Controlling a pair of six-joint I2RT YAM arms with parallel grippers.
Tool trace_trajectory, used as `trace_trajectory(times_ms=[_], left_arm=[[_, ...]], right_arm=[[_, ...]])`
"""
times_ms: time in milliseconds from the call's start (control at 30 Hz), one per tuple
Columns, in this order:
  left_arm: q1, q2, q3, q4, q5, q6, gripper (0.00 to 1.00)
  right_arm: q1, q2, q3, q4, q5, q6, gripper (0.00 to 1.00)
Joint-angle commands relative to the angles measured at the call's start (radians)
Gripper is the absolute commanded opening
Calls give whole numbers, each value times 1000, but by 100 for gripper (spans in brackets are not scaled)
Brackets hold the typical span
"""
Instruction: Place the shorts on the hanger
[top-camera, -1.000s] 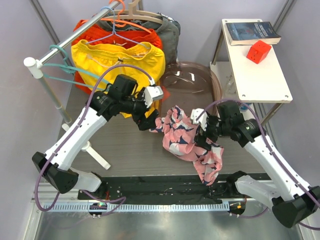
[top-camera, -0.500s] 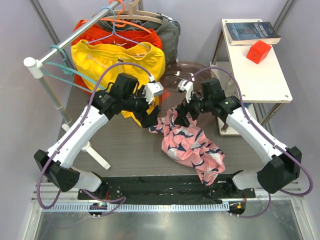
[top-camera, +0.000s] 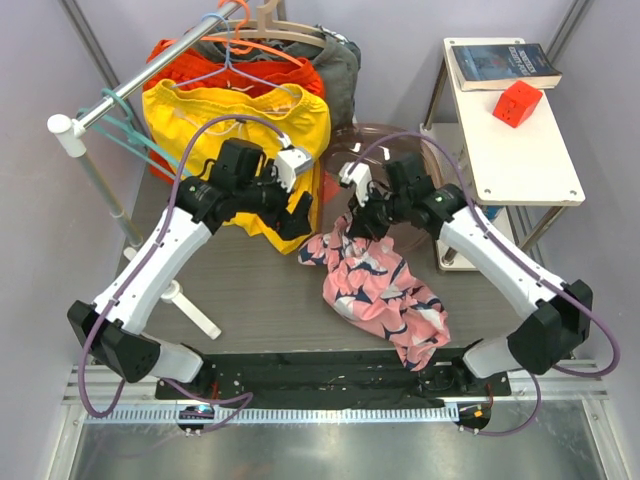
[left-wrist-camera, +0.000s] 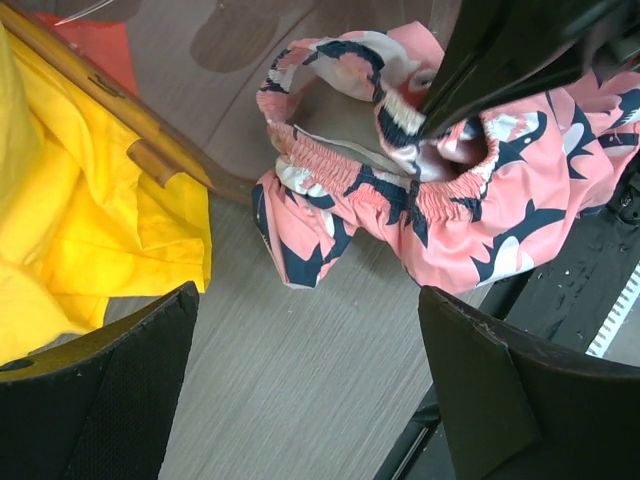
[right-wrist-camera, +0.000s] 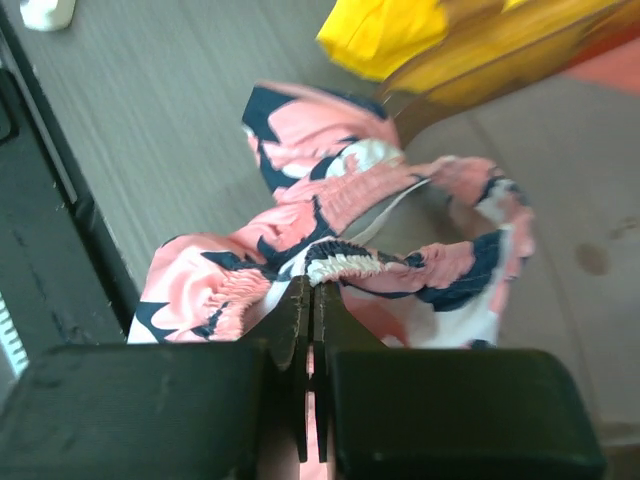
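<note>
Right now the shorts (top-camera: 375, 285) lie crumpled on the table (top-camera: 240, 300), between the two arms, just in front of the hanging yellow shorts (top-camera: 235, 115). The right gripper (right-wrist-camera: 312, 298) is closed tight on a small fold of the gathered waistband. The left gripper (left-wrist-camera: 310, 370) hovers near the same end with its jaws wide apart, holding nothing. The green hanger (top-camera: 112, 103) sits well apart, on the rail (top-camera: 150, 70) at the far left.

The pinch takes only a thin bit of elastic right at the fingertips, so a lift could let the cloth slide out. Most of the garment drags on the table, which adds to that pull. The waist opening is also bunched, so the left jaws may catch both layers — or the yellow cloth beside them.

In the overhead view the shorts run on a slant. The waistband is at the far end toward the left arm, the legs trail toward the near right edge, and the waist opening faces the left gripper.
</note>
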Motion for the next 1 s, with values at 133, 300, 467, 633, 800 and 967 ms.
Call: trace_trajectory(times_ms=[133, 300, 467, 633, 800, 967], left_arm=[[3, -14, 8, 63, 84, 40, 88], [2, -37, -44, 133, 87, 102, 88], [-16, -86, -110, 214, 174, 195, 90], [-124, -51, -125, 276, 119, 222, 90], [-202, 1, -97, 325, 80, 126, 93], [-315, 50, -98, 409, -107, 82, 95]], right_arm=[[0, -195, 115, -78, 28, -56, 1], [6, -347, 66, -131, -18, -263, 1], [11, -516, 12, -301, 14, -505, 1], [11, -605, -33, -370, 15, -628, 1], [11, -620, -36, -395, 44, -643, 1], [11, -649, -46, -402, 49, -649, 1]])
